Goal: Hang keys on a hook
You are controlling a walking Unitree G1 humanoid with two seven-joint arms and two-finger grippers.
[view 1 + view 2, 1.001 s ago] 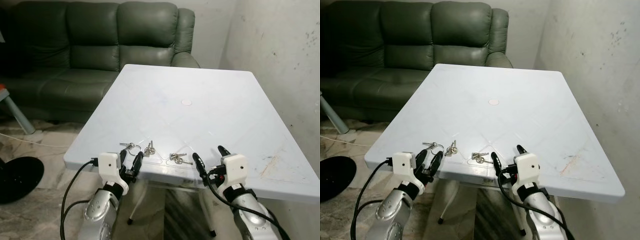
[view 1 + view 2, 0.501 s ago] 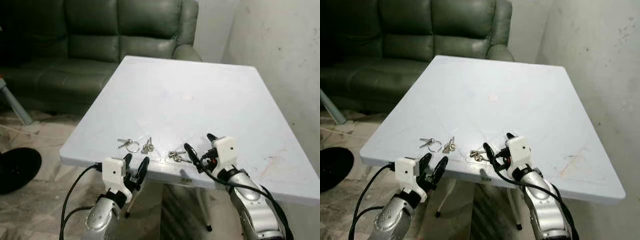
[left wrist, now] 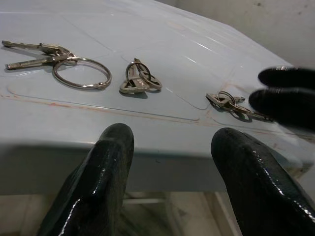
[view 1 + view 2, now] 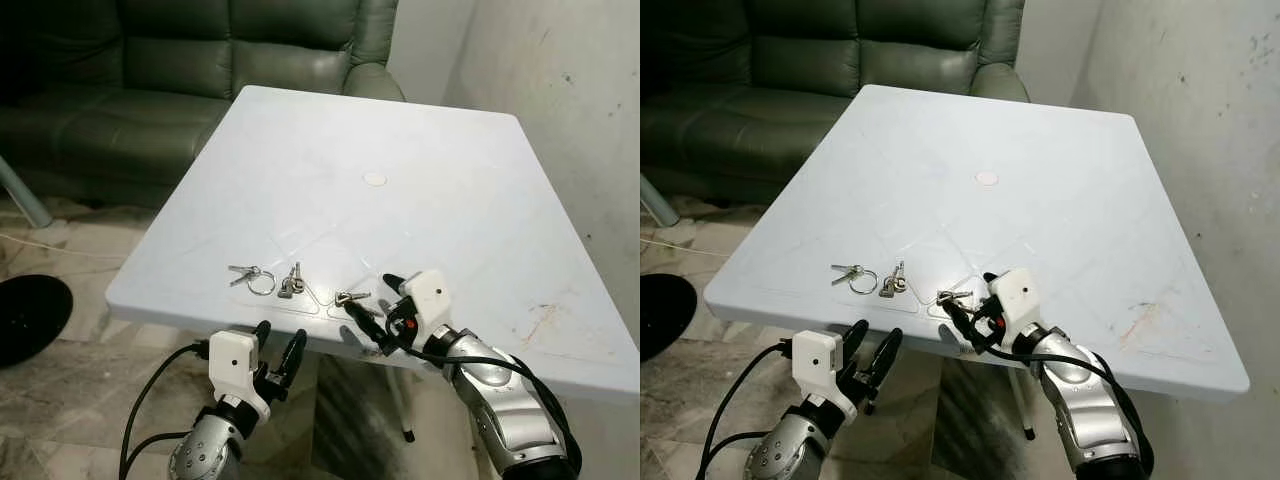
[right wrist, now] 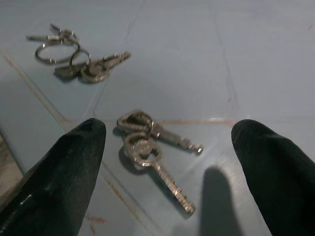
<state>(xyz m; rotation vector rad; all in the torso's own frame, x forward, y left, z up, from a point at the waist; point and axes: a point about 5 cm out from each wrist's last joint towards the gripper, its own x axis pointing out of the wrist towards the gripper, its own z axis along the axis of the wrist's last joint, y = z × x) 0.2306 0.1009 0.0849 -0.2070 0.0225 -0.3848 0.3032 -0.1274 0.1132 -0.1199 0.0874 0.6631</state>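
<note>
Three small bunches of silver metal keys are lying in a row near the front edge of the pale blue-white plastic table: a bunch with a large open ring on the robot's left, a compact middle bunch, and a right-hand bunch of two keys on small rings. The right gripper is hovering over the table edge just beside that right-hand bunch, its two black fingers spread wide apart and gripping nothing; in the right wrist view the bunch is lying between them, not touched by either. The left gripper is hovering at table-top height just in front of the table edge, its jaws also parted and empty, pointing toward the middle bunch. A dark green leather sofa is standing behind the table, a stained white wall is running along the robot's right, and a black round base is resting on the marble floor at the left.
</note>
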